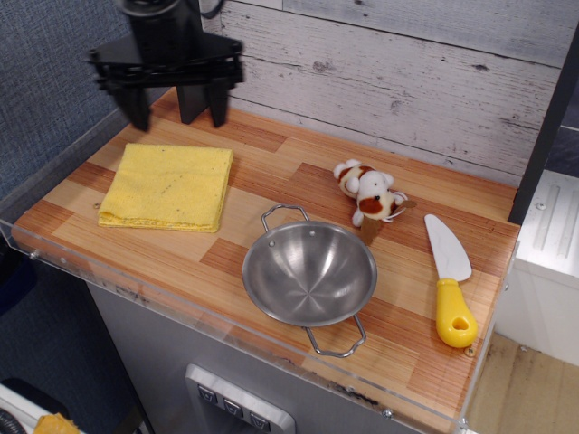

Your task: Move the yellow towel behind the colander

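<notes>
The pincer (177, 108) hangs above the desk (271, 194) with its two fingers spread apart, over the far edge of the yellow towel (167, 186). The towel lies flat, left of the colander (309, 273). A plush toy (368, 193) and a knife (450, 280) lie to the right.

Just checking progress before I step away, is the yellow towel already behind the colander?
No, the yellow towel lies flat at the table's left end, beside and apart from the colander, with the open gripper above it.
</notes>
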`<action>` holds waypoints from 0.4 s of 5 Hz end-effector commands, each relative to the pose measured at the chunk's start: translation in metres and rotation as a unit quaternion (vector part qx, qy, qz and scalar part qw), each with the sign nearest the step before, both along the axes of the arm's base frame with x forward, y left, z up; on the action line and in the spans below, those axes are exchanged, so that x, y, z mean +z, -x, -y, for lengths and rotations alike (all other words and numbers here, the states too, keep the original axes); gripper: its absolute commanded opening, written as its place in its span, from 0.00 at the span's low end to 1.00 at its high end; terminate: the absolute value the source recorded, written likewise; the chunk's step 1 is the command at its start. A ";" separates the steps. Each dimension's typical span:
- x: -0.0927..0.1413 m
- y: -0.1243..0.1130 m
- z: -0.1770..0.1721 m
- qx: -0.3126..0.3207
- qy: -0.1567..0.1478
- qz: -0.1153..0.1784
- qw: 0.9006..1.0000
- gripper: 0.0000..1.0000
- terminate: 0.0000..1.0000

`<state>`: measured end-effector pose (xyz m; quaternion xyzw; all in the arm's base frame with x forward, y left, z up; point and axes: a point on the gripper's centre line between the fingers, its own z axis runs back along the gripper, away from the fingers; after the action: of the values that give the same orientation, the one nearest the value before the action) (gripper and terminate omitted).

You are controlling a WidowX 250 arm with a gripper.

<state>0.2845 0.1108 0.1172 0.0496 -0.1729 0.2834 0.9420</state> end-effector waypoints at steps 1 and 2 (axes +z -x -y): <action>-0.014 0.000 -0.043 0.035 -0.007 0.020 0.999 1.00 0.00; -0.031 -0.004 -0.048 0.036 -0.006 0.000 0.999 1.00 0.00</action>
<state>0.2839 0.1516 0.0683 0.0542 -0.1465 0.3144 0.9363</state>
